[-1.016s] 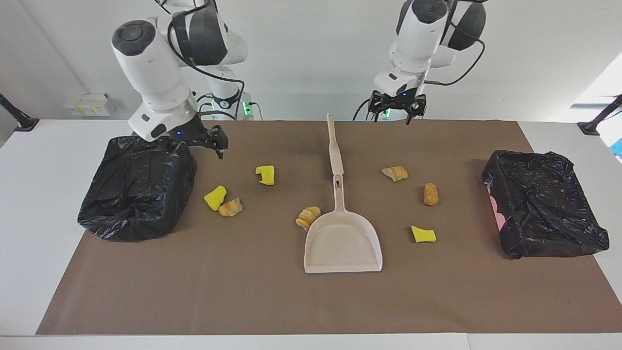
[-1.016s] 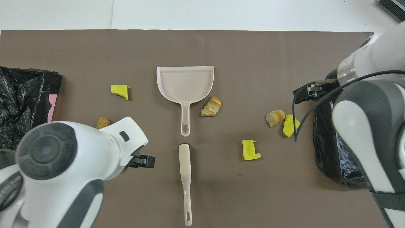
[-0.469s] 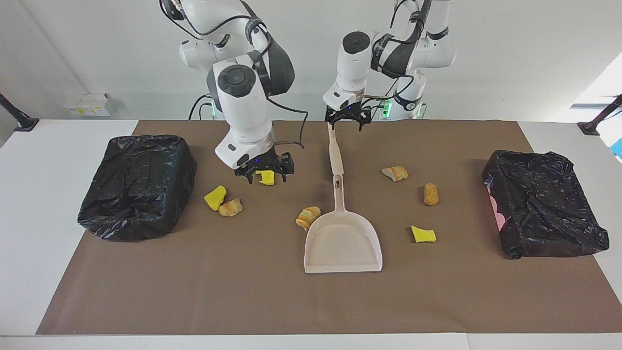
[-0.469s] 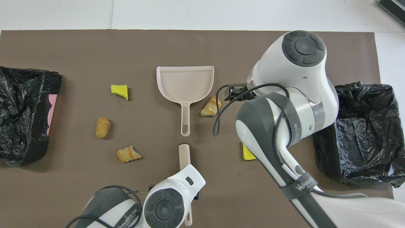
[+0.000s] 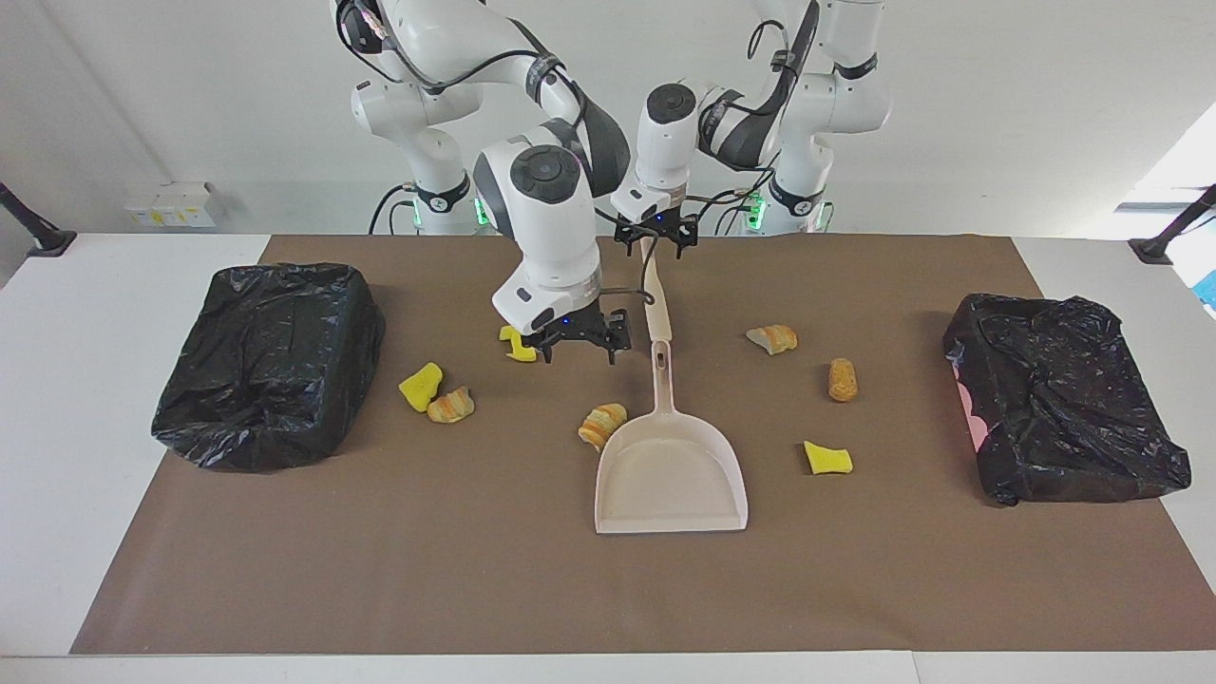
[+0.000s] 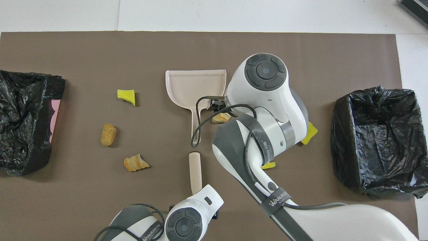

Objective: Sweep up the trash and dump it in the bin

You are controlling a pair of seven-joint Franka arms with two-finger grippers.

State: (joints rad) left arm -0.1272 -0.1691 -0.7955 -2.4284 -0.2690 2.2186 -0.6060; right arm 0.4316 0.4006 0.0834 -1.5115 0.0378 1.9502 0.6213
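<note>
Seven trash bits lie loose across mid-frame, none in the dustpan yet. Left gripper, fingers apart, over brush tip, upper centre, prob lining up a grab. Right gripper, spread & empty, hangs nr pan handle, likely to steady it

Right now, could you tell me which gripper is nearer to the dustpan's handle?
The right gripper: it hangs open just beside the dustpan handle, toward the right arm's end. The left gripper is open over the brush handle's end nearest the robots.
</note>
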